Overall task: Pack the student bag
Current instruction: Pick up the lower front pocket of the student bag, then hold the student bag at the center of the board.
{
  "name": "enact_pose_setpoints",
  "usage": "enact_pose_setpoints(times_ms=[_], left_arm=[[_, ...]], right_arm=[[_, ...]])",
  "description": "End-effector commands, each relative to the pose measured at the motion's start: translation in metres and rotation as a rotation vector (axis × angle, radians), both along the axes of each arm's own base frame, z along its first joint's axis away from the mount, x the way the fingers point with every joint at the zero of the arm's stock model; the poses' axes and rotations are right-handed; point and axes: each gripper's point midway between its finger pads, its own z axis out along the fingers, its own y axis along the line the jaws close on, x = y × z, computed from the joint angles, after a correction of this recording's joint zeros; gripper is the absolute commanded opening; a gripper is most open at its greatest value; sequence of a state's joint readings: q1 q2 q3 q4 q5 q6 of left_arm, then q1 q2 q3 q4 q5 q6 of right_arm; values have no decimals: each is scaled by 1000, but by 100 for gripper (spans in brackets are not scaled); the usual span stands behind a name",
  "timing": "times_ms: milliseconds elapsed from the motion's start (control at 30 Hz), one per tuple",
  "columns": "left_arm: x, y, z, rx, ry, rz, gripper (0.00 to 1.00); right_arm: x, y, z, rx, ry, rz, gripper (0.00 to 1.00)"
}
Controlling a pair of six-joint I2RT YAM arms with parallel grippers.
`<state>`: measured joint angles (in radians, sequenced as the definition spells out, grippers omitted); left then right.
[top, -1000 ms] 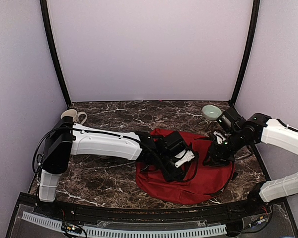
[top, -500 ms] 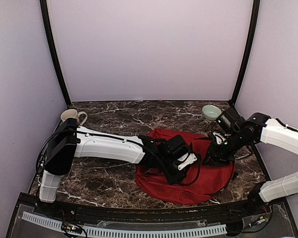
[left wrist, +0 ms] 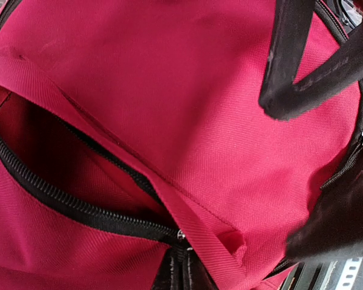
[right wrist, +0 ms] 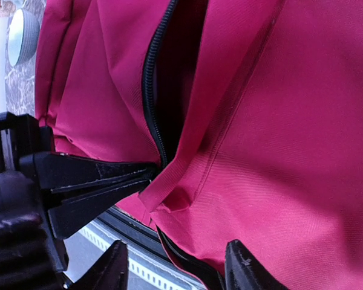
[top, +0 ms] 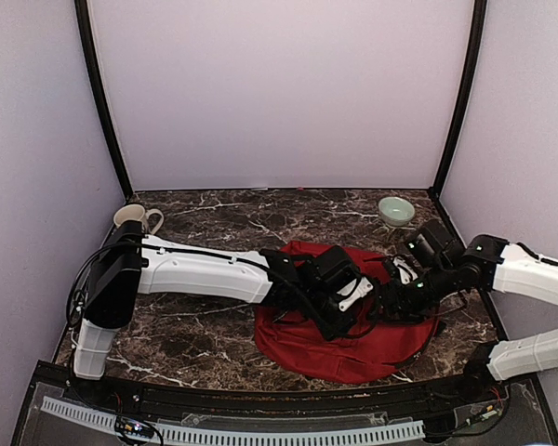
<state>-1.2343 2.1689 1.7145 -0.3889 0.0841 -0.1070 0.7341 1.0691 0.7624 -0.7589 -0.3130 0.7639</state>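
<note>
The student bag [top: 353, 346] lies flat on the marble table, dark red, with a zipped pocket gaping open [left wrist: 60, 163]. My left gripper [left wrist: 183, 260] is shut on the zipper pull at the closed end of that opening. The top view shows the left gripper [top: 352, 316] at the bag's middle. My right gripper [right wrist: 178, 266] stands open, its fingers on either side of the bag's [right wrist: 290, 121] edge, just beside the left gripper's [right wrist: 139, 178] pinched fingers. From above, the right gripper [top: 379, 302] sits close to the left one.
A pale green bowl [top: 396, 210] stands behind the bag at the back right, and another bowl [right wrist: 21, 36] shows in the right wrist view. A cream mug [top: 135, 218] is at the back left. The left gripper's black cable [left wrist: 296, 66] loops over the bag.
The left gripper has closed on the zipper pull. The right arm has dropped and swung left across the bag toward the left gripper, and its jaws have spread wider.
</note>
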Motion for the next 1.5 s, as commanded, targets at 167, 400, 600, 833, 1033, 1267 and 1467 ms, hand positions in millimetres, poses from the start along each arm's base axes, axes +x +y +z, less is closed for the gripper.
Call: enact_pose_setpoints(times_ms=[167,400,600,833,1033,1267,1467], left_arm=[[16,-7,37,-135,66,41,0],[28,-6,44,-160,76,37,0],[30,-7,50,-179,99,45,0],[30,-7,53,-182,116,66,0],[31,-8,59,-191,110,65,0],[31,-9,62,-190,102,52,0],[28,-8,60,-190,118,43,0]], right_arm=[[5,11,-12,111,-103,-60,67],[9,11,-20,106,-136,-72,68],[8,10,-24,110,-146,-84,65],[8,15,-18,127,-162,-79,62],[1,33,-9,165,-177,-22,62],[-3,50,-23,147,-163,-10,53],[-1,72,-35,137,-153,24,28]])
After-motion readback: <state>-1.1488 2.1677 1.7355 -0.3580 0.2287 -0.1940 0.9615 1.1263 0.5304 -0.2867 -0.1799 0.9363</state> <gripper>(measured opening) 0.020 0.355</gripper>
